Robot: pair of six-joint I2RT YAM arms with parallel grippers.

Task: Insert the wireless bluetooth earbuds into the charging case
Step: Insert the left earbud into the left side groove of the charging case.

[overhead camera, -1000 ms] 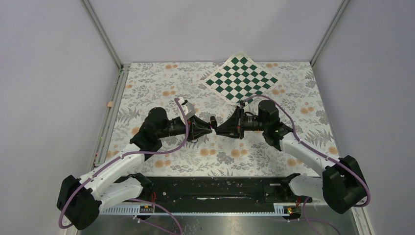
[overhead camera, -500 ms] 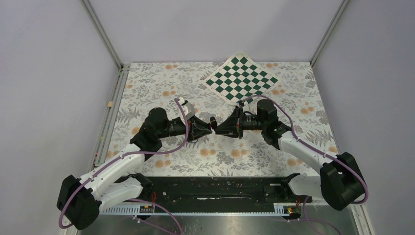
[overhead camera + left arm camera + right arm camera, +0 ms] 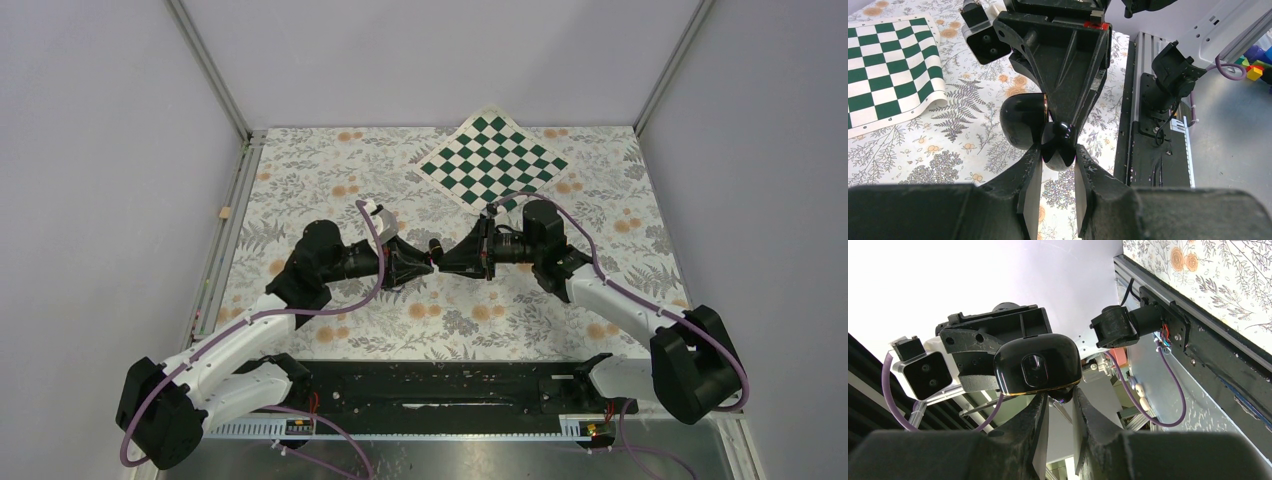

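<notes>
Here the left gripper [image 3: 1057, 157] pinches the charging case [image 3: 1055, 142] in the air above the middle of the table [image 3: 330, 170], open lid toward the far side, and the right gripper [image 3: 1059, 396], fingers narrow, meets it tip to tip from the right; whether it grips I cannot tell.

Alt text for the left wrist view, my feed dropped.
The left gripper pinches a small glossy black oval charging case, hinged lid open leftward. The black right gripper meets it from the frame's top, over a floral tablecloth; green-and-white chequered mat at left.
</notes>
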